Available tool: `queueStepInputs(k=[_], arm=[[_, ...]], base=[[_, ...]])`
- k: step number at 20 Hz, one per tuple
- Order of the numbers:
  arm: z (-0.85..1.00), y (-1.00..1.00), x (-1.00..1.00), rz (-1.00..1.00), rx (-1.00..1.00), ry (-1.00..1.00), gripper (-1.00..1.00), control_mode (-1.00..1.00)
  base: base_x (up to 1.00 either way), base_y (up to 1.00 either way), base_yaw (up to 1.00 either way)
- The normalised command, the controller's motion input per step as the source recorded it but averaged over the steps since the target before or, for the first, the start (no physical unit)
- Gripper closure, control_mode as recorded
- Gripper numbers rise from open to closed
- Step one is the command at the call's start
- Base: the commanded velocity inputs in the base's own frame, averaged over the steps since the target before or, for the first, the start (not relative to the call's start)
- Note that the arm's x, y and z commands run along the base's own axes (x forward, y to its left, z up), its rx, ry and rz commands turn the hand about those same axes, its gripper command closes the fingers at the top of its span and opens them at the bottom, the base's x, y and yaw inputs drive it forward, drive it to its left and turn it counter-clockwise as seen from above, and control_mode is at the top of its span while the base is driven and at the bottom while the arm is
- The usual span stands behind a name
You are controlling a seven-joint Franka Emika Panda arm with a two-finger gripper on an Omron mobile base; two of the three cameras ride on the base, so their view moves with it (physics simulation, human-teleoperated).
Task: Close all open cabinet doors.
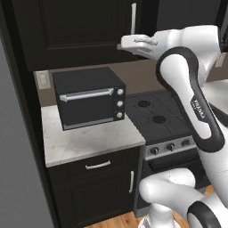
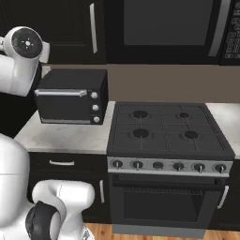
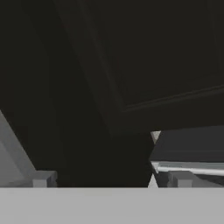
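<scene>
Black matte upper cabinet door (image 1: 75,31) with its slim silver bar handle (image 1: 133,18) hangs above the black toaster oven (image 1: 89,98) on the pale marble tabletop (image 1: 89,140). It looks stiff and swings on hinges, so push its flat face or grab the handle. The pincer (image 3: 107,179) is spread wide, close to the door.

Pale marble counter (image 1: 89,142), taupe backsplash (image 2: 164,82), wood floor (image 2: 140,232)

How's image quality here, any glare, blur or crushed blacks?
Left base view: even flat light, slightly soft, no glare; the upper cabinet door nearly merges with its frame. Right base view: sharper, the stove and toaster oven read clearly, faint shadows. Hand view: very dark and blurry; the door's panel edge is barely separable.
</scene>
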Motion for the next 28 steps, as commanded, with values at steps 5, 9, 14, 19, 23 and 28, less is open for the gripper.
queueStepInputs(k=[5,9,14,19,23,28], arm=[[-0.23,-0.43,-1.00,0.04,0.00,-0.01,-1.00,-1.00],[-0.31,-0.46,-0.99,0.01,0.00,0.00,-1.00,-1.00],[-0.26,-0.15,-0.71,0.00,0.00,0.00,-1.00,-1.00],[-0.35,-0.07,-0.35,0.00,0.00,0.04,-1.00,-1.00],[-0.28,-0.01,-0.07,0.00,0.00,0.05,-1.00,-1.00],[-0.09,0.00,0.00,0.00,0.00,0.02,-1.00,-1.00]], base=[[0.00,0.00,0.00],[0.00,0.00,0.00],[0.00,0.00,0.00],[0.00,0.00,0.00],[0.00,0.00,0.00],[0.00,0.00,0.00]])
